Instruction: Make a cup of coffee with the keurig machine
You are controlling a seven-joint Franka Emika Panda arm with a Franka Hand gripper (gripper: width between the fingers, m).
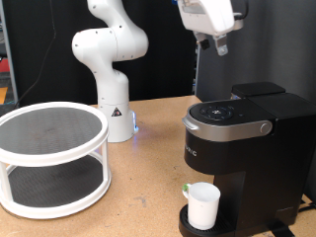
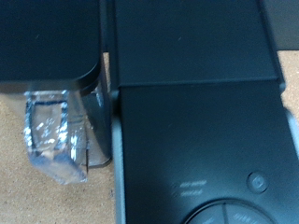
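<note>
Wood-coloured tabletop (image 1: 148,188) carries everything in the scene, and behind it the room is dim, with a dark panel on the far side and some cluttered shelves at the far left edge of the exterior view. On the right stands the keurig machine (image 1: 242,148), black and boxy, with its silver-rimmed lid (image 1: 229,118) closed and round buttons on top. The cup (image 1: 202,205), small and white, sits on the round drip base (image 1: 188,225) at the near front of the machine, under the brewing head. Something small and green shows just at the cup's left rim, but it is too small to identify. On the left of the table stands a white two-level round rack (image 1: 51,158) with dark mesh shelves. Behind it, in the middle, the white robot base (image 1: 111,59) rises from the table, with a small blue light near its foot. The gripper (image 1: 222,43) hangs high above the machine, well apart from the lid, and I cannot tell how wide its fingers are. In the wrist view the black top of the machine (image 2: 196,121) fills most of the picture, and the machine's clear water tank stands at the left under its black lid (image 2: 89,112).
</note>
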